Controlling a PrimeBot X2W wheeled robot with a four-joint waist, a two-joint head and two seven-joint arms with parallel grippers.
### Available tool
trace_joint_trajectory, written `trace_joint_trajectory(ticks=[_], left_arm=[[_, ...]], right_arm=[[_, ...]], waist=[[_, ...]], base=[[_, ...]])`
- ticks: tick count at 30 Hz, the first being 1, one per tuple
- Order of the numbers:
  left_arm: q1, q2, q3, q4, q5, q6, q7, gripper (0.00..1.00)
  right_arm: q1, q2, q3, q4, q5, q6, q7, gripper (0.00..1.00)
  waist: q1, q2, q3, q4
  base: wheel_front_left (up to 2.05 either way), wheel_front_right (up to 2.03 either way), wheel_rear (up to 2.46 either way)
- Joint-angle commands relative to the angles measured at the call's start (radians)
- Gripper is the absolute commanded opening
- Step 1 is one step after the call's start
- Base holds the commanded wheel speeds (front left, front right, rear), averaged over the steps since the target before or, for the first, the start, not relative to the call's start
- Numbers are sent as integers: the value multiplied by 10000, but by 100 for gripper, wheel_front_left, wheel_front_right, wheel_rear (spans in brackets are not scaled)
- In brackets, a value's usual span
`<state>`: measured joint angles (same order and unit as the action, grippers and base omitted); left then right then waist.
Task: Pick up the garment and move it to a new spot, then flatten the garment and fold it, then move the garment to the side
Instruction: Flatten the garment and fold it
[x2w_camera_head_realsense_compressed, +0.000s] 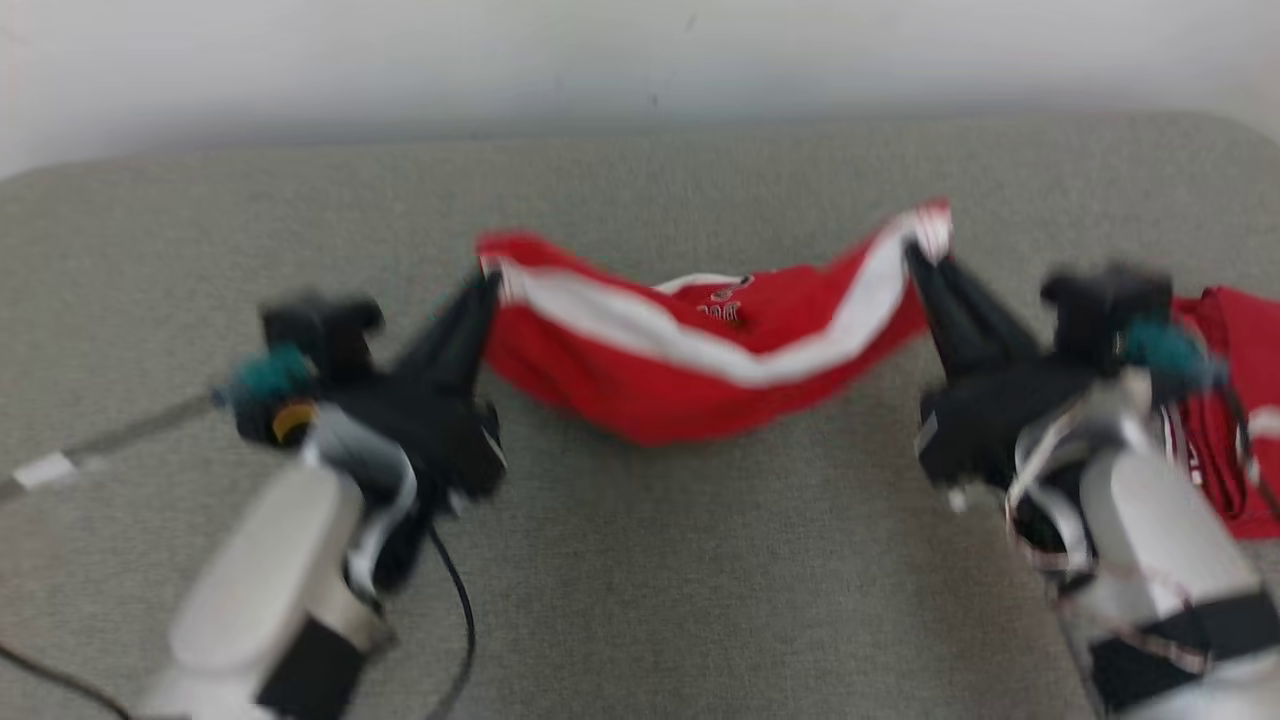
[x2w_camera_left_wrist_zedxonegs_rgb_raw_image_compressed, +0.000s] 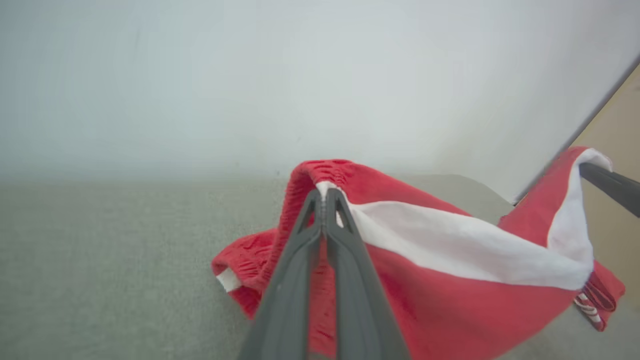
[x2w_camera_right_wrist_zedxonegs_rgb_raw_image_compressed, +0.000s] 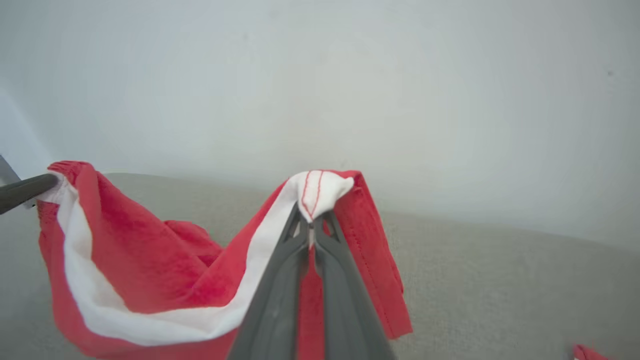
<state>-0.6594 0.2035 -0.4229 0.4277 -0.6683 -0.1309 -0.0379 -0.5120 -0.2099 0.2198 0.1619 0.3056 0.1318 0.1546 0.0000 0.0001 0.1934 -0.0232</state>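
Red garment (x2w_camera_head_realsense_compressed: 700, 370) with a white stripe is hung between both grippers, its middle sagging onto or just above the grey padded surface (x2w_camera_head_realsense_compressed: 640, 560). Left gripper (x2w_camera_head_realsense_compressed: 487, 285) is clamped on the elastic edge, right gripper (x2w_camera_head_realsense_compressed: 915, 255) on a white corner. Bites are small, so a corner could be lost if tension is jerked. Second red garment (x2w_camera_head_realsense_compressed: 1235, 400) lies beside the right arm and could be snagged.

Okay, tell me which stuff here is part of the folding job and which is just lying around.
In the job: red-and-white garment, left claw, right claw, each clamped on one end.
Lying about: second red cloth at the right edge.
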Motion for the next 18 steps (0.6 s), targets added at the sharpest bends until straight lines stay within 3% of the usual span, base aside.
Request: trace_joint_trajectory(ticks=[1, 10, 18], left_arm=[[-463, 152, 73, -128, -209, 11, 139, 0], [-4359, 979, 1308, -921, -1516, 199, 1296, 0], [-7143, 967, 2144, -1039, -1380, 723, 775, 0]], right_arm=[[-598, -93, 153, 50, 157, -26, 77, 0], [-5887, -615, 1305, 1165, 878, -26, 638, 0], [-9085, -235, 129, 2425, 1189, -25, -120, 0]], waist=[[0, -1, 922, -423], [0, -1, 3484, -1115], [0, -1, 5037, -1284]], base=[[0, 0, 0], [0, 0, 0], [0, 0, 0]])
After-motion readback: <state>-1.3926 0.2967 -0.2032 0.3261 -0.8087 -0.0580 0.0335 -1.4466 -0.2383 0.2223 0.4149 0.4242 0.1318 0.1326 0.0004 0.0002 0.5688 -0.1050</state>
